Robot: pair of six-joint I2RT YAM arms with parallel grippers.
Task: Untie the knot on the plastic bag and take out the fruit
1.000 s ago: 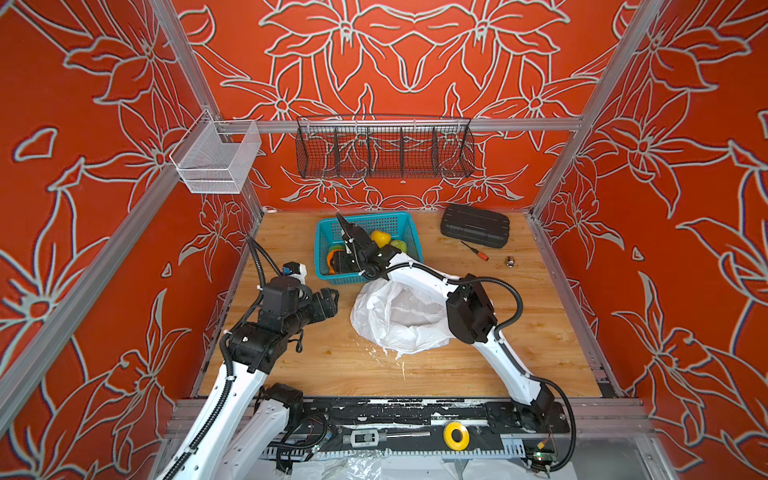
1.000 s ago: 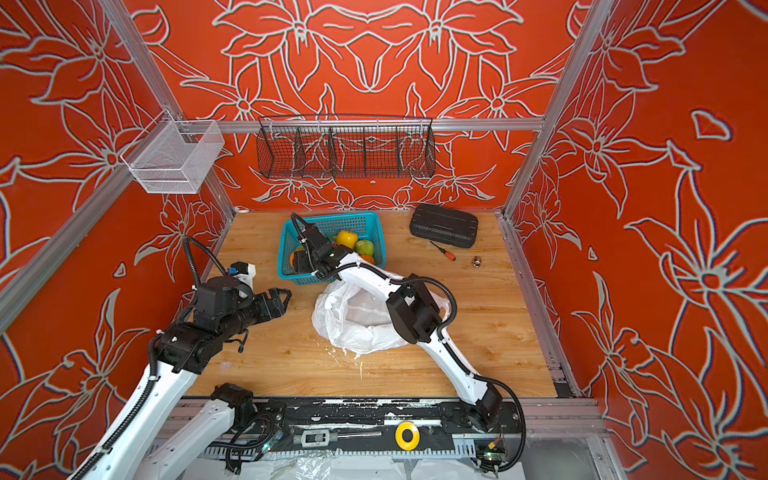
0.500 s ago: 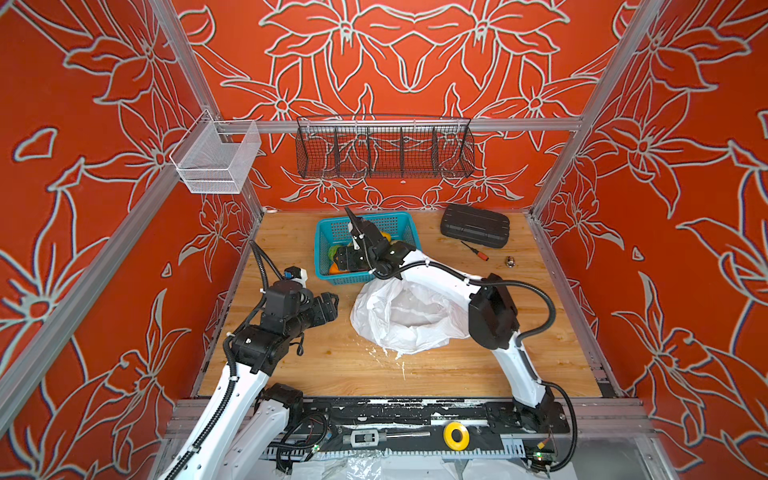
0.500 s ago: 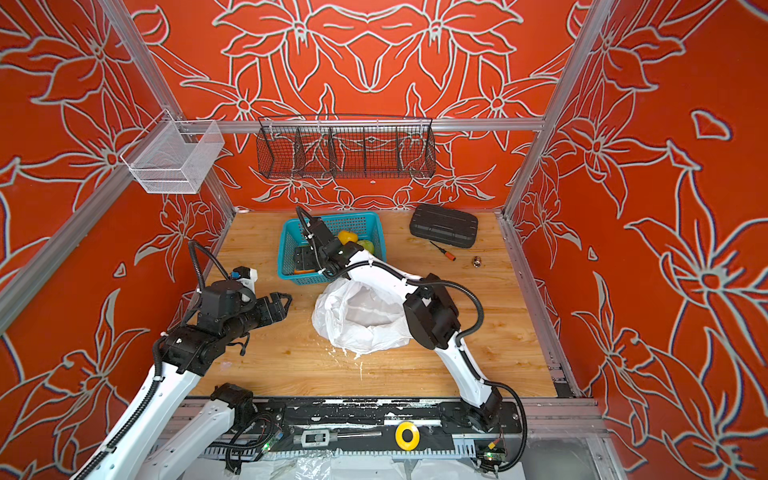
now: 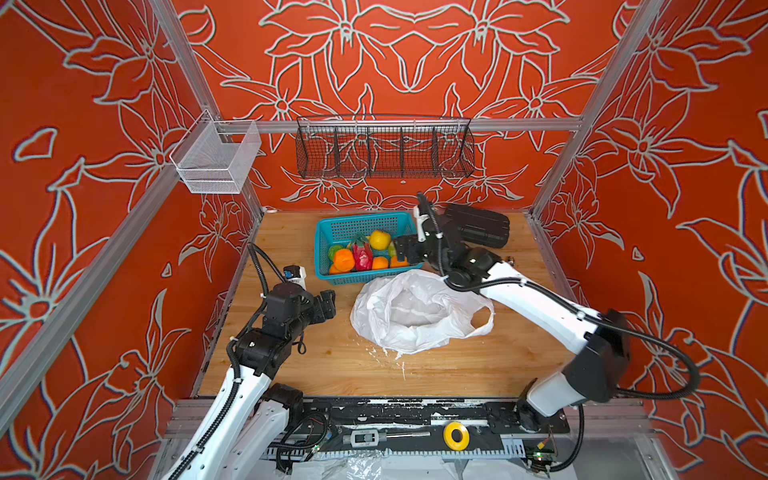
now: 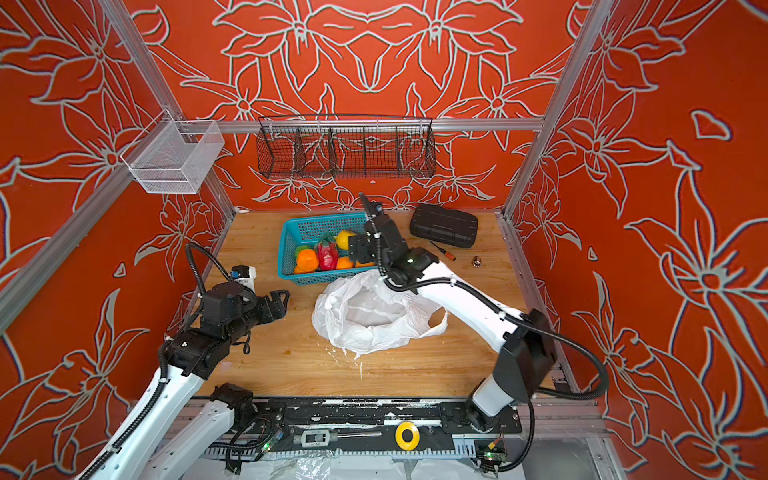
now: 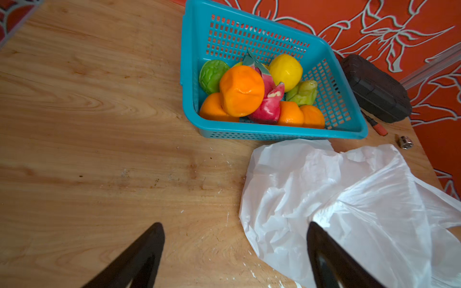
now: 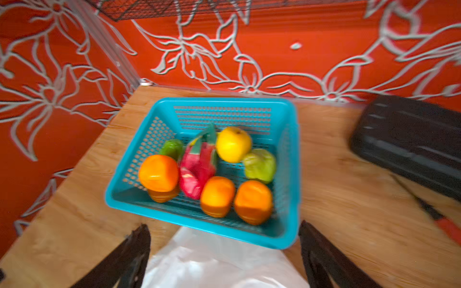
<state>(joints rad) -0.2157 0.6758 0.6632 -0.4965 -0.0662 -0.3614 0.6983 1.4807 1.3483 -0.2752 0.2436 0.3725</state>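
Note:
The plastic bag (image 5: 415,311) (image 6: 374,316) lies crumpled on the table's middle with its mouth gaping open and one handle loop (image 5: 482,318) at its right. The knot is out of view. The fruit (image 5: 361,253) (image 7: 241,93) (image 8: 217,194), which is oranges, green pieces, a dragon fruit and a yellow one, sits in the teal basket (image 5: 361,217) (image 8: 199,222) behind the bag. My right gripper (image 5: 404,250) (image 8: 224,228) hovers open over the basket's near right corner, holding nothing. My left gripper (image 5: 328,303) (image 7: 234,225) is open and empty just left of the bag (image 7: 349,199).
A black case (image 5: 478,226), a screwdriver (image 6: 442,250) and a small metal piece (image 6: 476,261) lie at the back right. A black wire rack (image 5: 384,151) and a white mesh basket (image 5: 216,162) hang on the walls. A yellow tape roll (image 5: 456,435) sits on the front rail.
My right gripper has moved rightward from over the basket's left part to its near right corner, and its jaws have spread wider. The left arm has barely shifted.

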